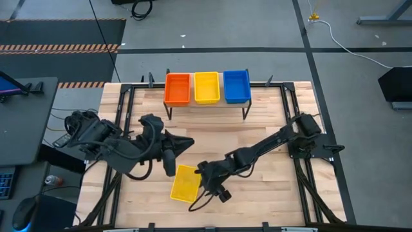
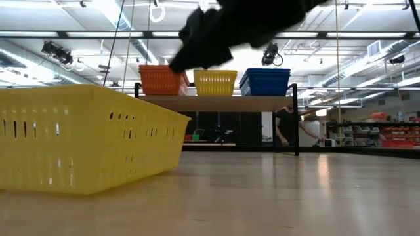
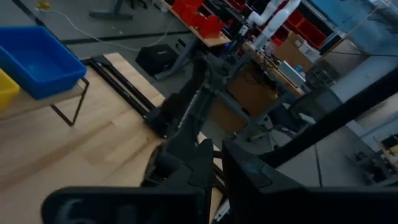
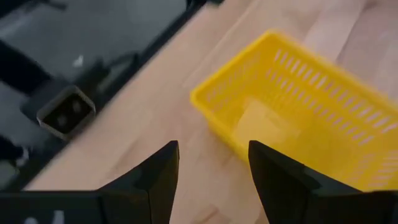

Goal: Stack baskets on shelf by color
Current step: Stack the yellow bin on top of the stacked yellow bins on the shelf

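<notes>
Loose yellow mesh-walled plastic basket (image 1: 185,183) lies on the table, well in front of the shelf.
Right gripper (image 4: 211,171) hovers beside it, fingers apart; left gripper (image 1: 170,161) nearby, fingers unclear. Beyond, the low light-wood shelf (image 1: 207,105) carries orange (image 1: 177,88), yellow (image 1: 206,87) and blue baskets (image 1: 236,86).

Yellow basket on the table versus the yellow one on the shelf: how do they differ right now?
The loose yellow basket lies on the tabletop, turned askew; the shelf's yellow basket sits raised on the shelf, square between the orange basket and blue basket. The right gripper is open close to the loose one; none is near the shelved one. Both are yellow with mesh walls.
</notes>
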You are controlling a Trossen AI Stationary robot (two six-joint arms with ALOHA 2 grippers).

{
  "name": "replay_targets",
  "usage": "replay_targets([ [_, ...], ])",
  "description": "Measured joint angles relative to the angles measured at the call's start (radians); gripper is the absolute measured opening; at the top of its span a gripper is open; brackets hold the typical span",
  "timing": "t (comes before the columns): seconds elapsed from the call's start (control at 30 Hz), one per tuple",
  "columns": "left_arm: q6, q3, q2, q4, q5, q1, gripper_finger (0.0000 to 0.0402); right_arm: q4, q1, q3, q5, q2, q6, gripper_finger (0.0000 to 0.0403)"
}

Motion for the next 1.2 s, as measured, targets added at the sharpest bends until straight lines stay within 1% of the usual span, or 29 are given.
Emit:
replay_targets([
  [0.13, -0.035, 0.0, 0.011, 0.003, 0.019, -0.003, 0.0038, -0.008, 0.002, 0.0, 0.019, 0.034, -0.04, 0.02],
  [0.27, -0.058, 0.0, 0.021, 0.011, 0.032, -0.01, 0.0038, 0.003, -0.004, 0.0, 0.077, 0.022, -0.075, 0.02],
  [0.37, -0.059, 0.0, 0.025, 0.019, 0.036, -0.02, 0.0039, 0.048, -0.01, 0.0, 0.086, 0.005, -0.107, 0.02],
  [0.47, -0.052, 0.0, 0.028, 0.018, 0.036, -0.021, 0.0038, 0.091, -0.02, 0.002, 0.086, 0.01, -0.151, 0.02],
  [0.53, -0.052, 0.0, 0.028, 0.018, 0.035, -0.02, 0.0038, 0.074, -0.03, 0.0, 0.083, 0.027, -0.182, 0.02],
  [0.57, -0.051, 0.0, 0.028, 0.02, 0.035, -0.02, 0.0038, 0.094, -0.037, 0.001, 0.077, 0.043, -0.185, 0.02],
  [0.63, -0.046, 0.0, 0.028, 0.019, 0.035, -0.019, 0.0038, 0.067, -0.048, -0.002, 0.06, 0.054, -0.181, 0.02],
  [0.7, -0.043, 0.0, 0.028, 0.016, 0.036, -0.019, 0.0038, 0.096, -0.057, 0.002, 0.044, 0.072, -0.178, 0.0199],
  [0.83, -0.042, 0.0, 0.028, 0.01, 0.038, -0.021, 0.0038, 0.015, -0.066, 0.0, 0.043, 0.082, -0.212, 0.0193],
  [0.9, -0.042, 0.0, 0.027, 0.009, 0.042, -0.021, 0.0039, -0.031, -0.071, 0.0, 0.08, 0.081, -0.233, 0.0184],
  [0.97, -0.03, -0.001, 0.027, 0.008, 0.043, -0.021, 0.0038, -0.112, -0.085, 0.0, 0.127, 0.075, -0.233, 0.0173],
  [1.1, -0.012, 0.0, 0.027, 0.004, 0.044, -0.021, 0.0038, -0.255, -0.127, 0.001, 0.156, 0.062, -0.198, 0.0148],
  [1.2, 0.002, -0.001, 0.027, 0.002, 0.044, -0.021, 0.0038, -0.332, -0.15, 0.001, 0.158, 0.051, -0.164, 0.0117],
])
